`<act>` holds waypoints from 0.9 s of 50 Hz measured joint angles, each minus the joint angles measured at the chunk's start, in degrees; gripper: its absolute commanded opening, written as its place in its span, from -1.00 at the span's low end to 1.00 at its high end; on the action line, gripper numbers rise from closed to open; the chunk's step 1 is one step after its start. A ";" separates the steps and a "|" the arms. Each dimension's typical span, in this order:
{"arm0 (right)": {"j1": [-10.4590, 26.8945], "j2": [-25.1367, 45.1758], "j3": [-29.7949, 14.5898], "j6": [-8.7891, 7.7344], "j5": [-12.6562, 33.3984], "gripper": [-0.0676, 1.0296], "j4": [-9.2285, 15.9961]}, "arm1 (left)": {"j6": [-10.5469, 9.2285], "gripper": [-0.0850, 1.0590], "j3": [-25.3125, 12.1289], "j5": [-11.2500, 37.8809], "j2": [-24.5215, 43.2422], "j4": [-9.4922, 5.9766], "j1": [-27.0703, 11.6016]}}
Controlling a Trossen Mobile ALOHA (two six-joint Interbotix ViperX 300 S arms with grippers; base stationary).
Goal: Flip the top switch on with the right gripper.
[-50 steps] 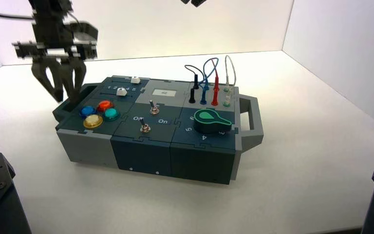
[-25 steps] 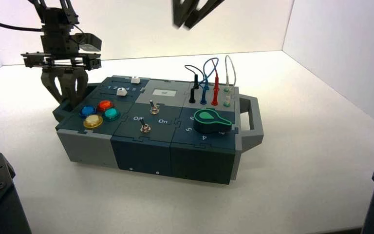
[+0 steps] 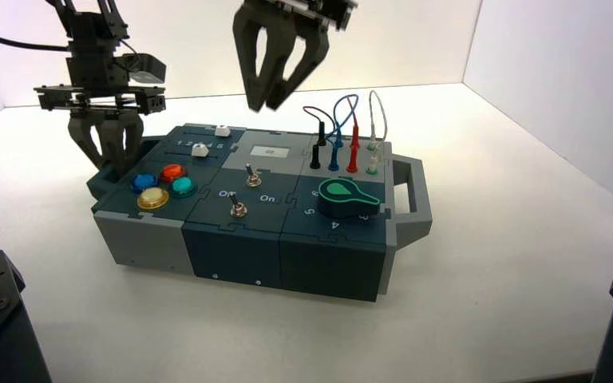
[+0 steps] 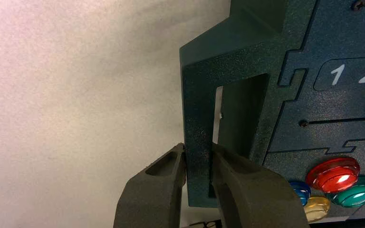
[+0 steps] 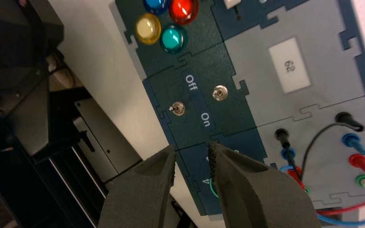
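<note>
Silver metal top toggle switch [image 3: 253, 180]: 1 o'clock from the lower switch [image 3: 238, 209]; probably light, springy; push its lever tip.
Dark grey right gripper [image 3: 262, 106]: released, at 12 o'clock.
Black left gripper [image 4: 198, 154]: clamping the dark 9 o'clock handle [image 4: 198, 109].

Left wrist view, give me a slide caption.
Left gripper clamped on the box's handle, beside red, blue, yellow and green buttons.

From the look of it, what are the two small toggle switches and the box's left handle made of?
Switches: likely polished metal, from the silvery glints on levers and collars. Handle: probably rigid plastic, matte and dark, with a finely speckled face; painted metal can't be ruled out.
</note>
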 measured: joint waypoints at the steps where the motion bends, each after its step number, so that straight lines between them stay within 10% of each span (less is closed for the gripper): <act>1: 0.09 0.26 -0.18 0.00 0.09 -0.18 0.09 | 0.00 -0.90 0.00 0.00 0.00 0.00 -0.09; 45: 2.90 14.06 -10.11 -1.05 4.04 -0.20 -3.69 | 0.00 -0.90 0.00 -0.26 0.00 -0.09 0.09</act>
